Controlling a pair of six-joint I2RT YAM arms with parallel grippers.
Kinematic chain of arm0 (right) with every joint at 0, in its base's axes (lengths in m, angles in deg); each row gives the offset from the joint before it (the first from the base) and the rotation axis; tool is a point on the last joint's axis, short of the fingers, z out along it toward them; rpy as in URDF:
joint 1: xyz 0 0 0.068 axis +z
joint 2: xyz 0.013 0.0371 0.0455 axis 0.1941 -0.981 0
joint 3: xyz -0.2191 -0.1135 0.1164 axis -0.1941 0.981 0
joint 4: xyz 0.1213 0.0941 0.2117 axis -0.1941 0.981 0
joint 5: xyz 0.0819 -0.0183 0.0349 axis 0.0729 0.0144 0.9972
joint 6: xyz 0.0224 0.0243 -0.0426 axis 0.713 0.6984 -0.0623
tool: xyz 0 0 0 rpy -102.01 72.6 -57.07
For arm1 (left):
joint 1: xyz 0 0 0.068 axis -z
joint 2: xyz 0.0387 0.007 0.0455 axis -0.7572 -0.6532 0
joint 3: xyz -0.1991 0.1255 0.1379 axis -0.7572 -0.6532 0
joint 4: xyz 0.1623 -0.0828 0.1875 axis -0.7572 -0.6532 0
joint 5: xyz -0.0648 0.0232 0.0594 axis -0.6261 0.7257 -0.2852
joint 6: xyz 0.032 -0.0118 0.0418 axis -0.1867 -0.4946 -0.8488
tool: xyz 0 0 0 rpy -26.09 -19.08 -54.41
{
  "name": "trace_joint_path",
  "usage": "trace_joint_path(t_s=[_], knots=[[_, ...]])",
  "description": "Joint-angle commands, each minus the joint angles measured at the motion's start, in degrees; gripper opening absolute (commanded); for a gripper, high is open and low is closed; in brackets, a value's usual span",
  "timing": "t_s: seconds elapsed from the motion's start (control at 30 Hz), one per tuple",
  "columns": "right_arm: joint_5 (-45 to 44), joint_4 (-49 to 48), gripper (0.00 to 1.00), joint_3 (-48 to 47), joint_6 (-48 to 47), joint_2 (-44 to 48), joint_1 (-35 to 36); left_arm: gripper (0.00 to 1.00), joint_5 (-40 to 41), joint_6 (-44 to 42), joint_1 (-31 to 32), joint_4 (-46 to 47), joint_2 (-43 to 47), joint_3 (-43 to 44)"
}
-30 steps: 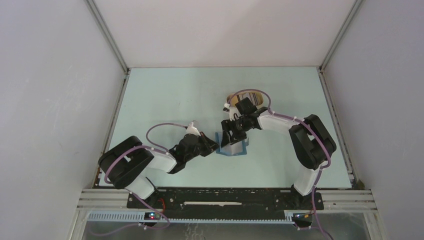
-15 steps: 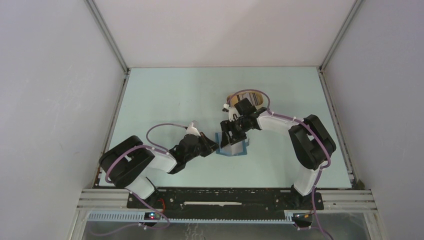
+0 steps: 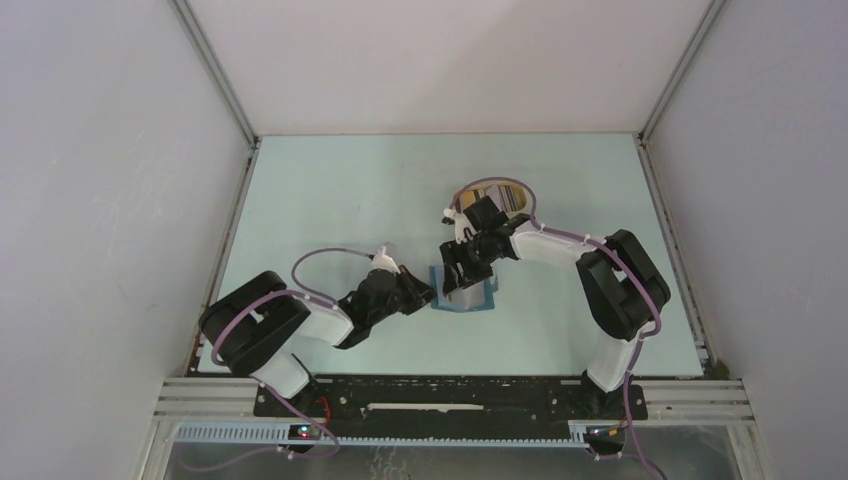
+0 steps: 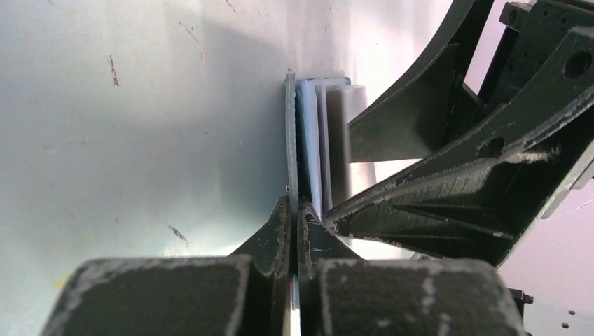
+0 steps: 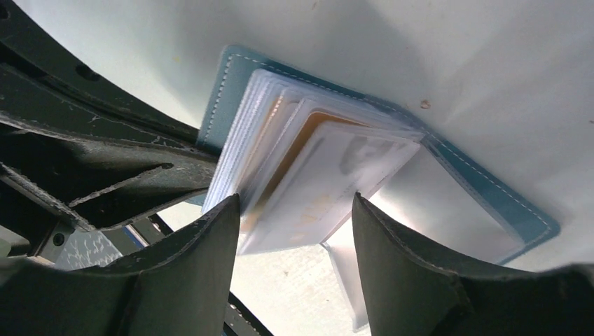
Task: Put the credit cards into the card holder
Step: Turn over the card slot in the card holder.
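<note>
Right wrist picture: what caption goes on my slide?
Open jaws flank a whitish card among the clear sleeves of the blue wallet.

The holder (image 5: 238,77) is matt teal, leather-like, with pale stitching. Its sleeves (image 5: 455,203) are clear, glossy plastic. The card (image 5: 336,175) looks smooth and whitish. The fingers (image 5: 413,273) are rough, scuffed matt-black plastic. The table (image 4: 105,140) is matt and scratched.

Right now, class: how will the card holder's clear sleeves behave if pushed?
The clear sleeves fan apart unevenly, so probably floppy. The card holder looks thin; it would likely slide without the left claw pinching its cover.
</note>
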Motion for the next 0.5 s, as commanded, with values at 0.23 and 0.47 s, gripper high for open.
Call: trace_joint_path(t_s=[0.23,0.47], knots=[[-7.6,1.3,0.64,-1.4,-3.0,-0.2,-2.2,0.14,-0.4,1.0,-1.6,3.8,2.2,-3.8],[-8.0,1.5,0.63,-1.4,-3.3,-0.4,-2.5,0.34,-0.4,0.4,-2.6,4.1,5.9,-6.5]])
